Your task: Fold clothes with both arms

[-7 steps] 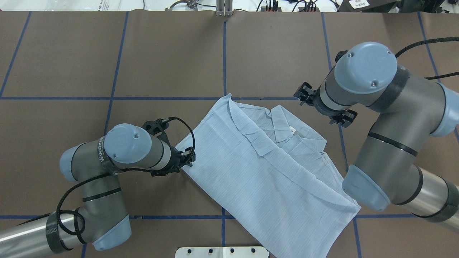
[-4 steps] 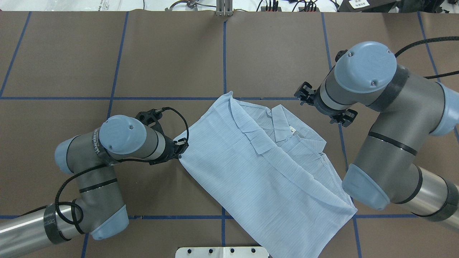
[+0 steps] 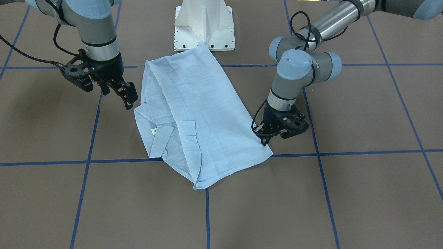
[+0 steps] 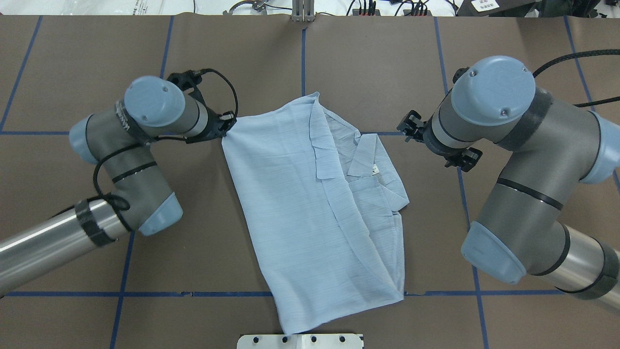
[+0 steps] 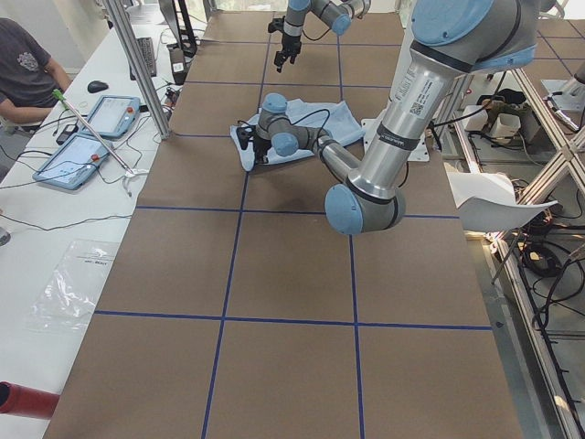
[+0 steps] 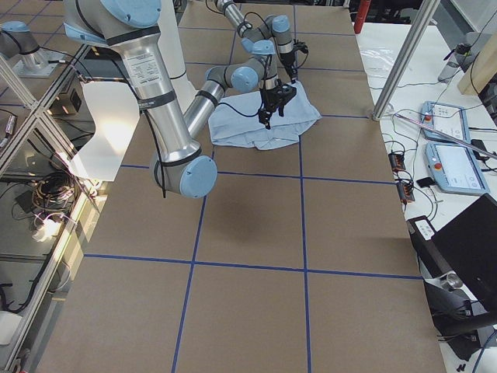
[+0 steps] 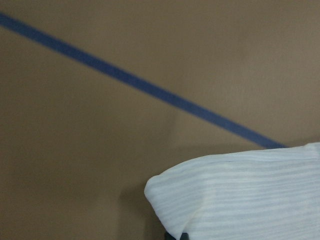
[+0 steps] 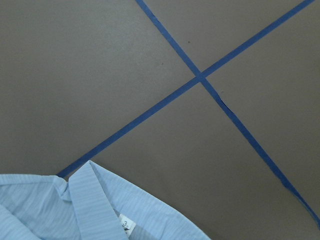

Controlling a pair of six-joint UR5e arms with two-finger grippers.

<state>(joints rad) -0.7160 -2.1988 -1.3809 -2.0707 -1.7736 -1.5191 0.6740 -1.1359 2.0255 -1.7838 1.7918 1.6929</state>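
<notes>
Shirt (image 4: 310,213) has swung round since a second ago. The left gripper (image 4: 227,127), pinched tight on its 10 o'clock corner, has hauled that corner toward 11, so the body now runs nearly 12-to-6 instead of diagonal. Right gripper (image 3: 117,94) hasn't budged, with jaws apart, off the collar (image 4: 363,155) at 3 o'clock. It lies mid table (image 4: 387,58), folded lengthwise, light blue with faint stripes.

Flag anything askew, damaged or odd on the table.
The shirt lies askew to the blue grid lines, its hem overlapping the white base. Only the left hand pinches a corner; the right hand hangs open beside the collar. Nothing looks damaged.
</notes>
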